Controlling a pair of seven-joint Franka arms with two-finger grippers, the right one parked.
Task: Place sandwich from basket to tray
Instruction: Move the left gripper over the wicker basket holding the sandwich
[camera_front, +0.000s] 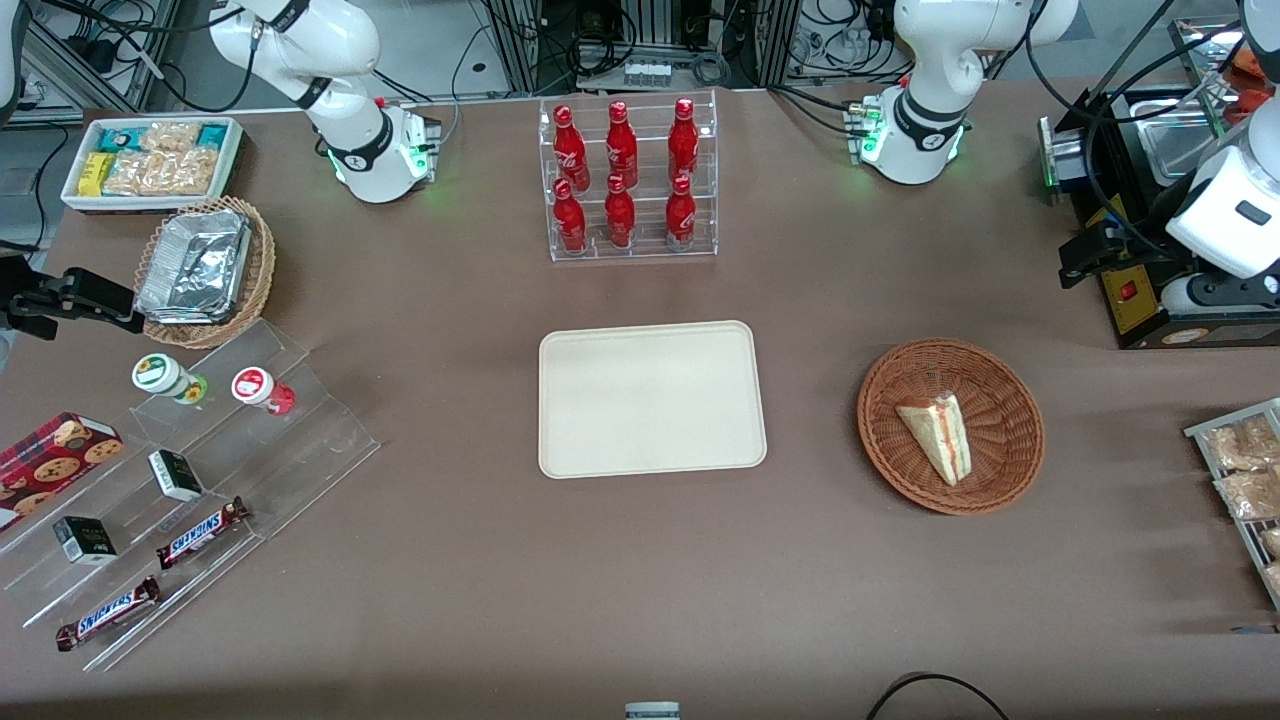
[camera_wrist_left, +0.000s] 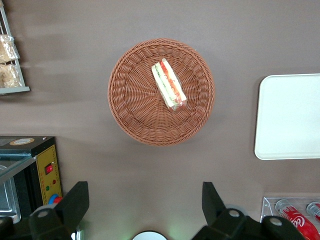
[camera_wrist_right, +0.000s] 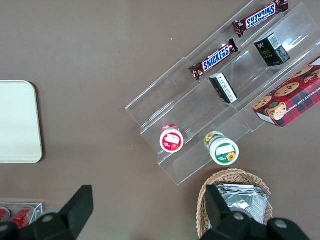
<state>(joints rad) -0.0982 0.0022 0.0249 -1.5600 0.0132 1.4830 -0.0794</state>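
Observation:
The sandwich (camera_front: 937, 437) (camera_wrist_left: 169, 85), a pale bread wedge with a red and green filling stripe, lies in the round reddish-brown wicker basket (camera_front: 985, 480) (camera_wrist_left: 135, 105). The cream rectangular tray (camera_front: 650, 400) (camera_wrist_left: 290, 117) (camera_wrist_right: 17, 122) lies flat at mid-table with nothing on it, beside the basket toward the parked arm's end. My gripper (camera_front: 1085, 255) (camera_wrist_left: 145, 202) hangs high above the table, farther from the front camera than the basket and well apart from it. It is open, and only bare table shows between its fingers (camera_wrist_left: 75, 200).
A clear rack of red bottles (camera_front: 630, 180) stands farther back than the tray. A black box with a red switch (camera_front: 1140, 290) sits close by my gripper. A wire rack of snack bags (camera_front: 1240, 470) stands at the working arm's table end. Acrylic steps with snacks (camera_front: 200, 480) lie toward the parked arm's end.

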